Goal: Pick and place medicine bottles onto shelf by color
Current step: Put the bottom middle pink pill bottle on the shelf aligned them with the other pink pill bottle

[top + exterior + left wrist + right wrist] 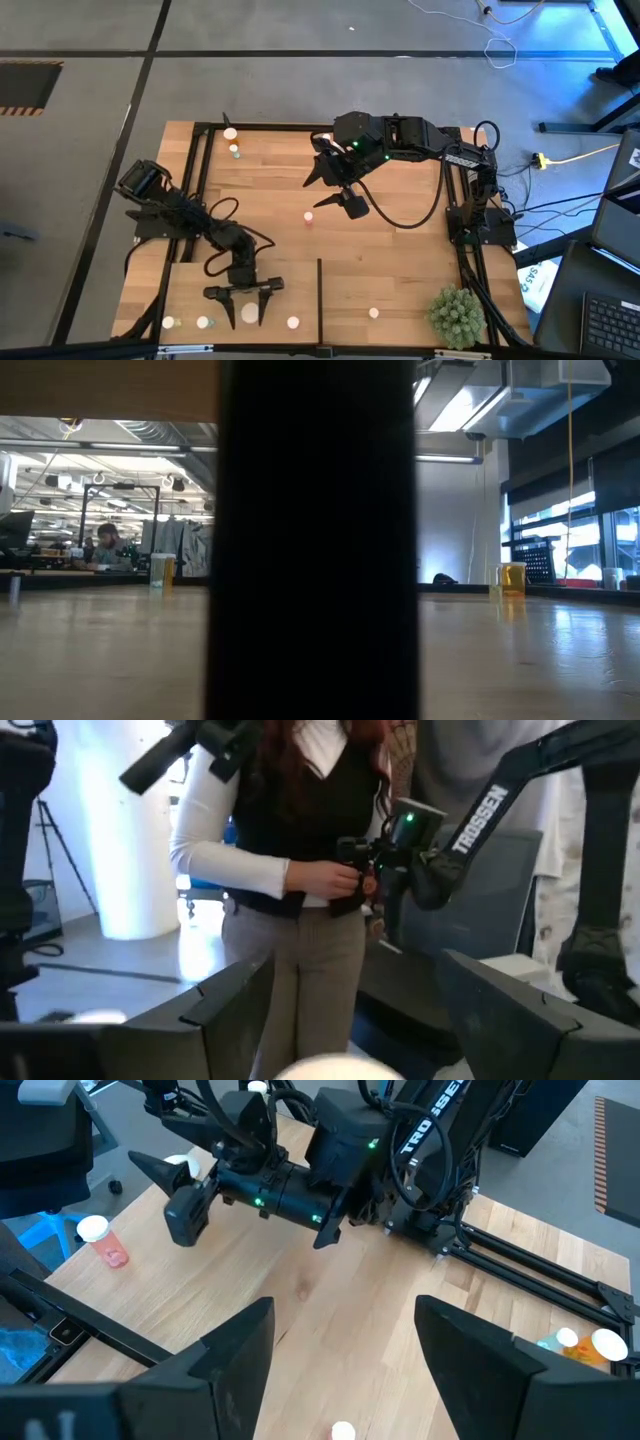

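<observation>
Two grippers stand with fingers spread wide, neither holding anything; the left gripper (245, 290) hangs on the shelf's (190, 290) left half, straddling a wide white bottle (249, 314), other bottles (293, 322) alongside; the right gripper (335, 187) hovers mid-table near a pink-red bottle (309, 217)

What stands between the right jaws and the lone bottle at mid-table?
Nothing visible. The right gripper hangs open near the bottle, with only bare table between them; the left gripper is away over the shelf.
</observation>
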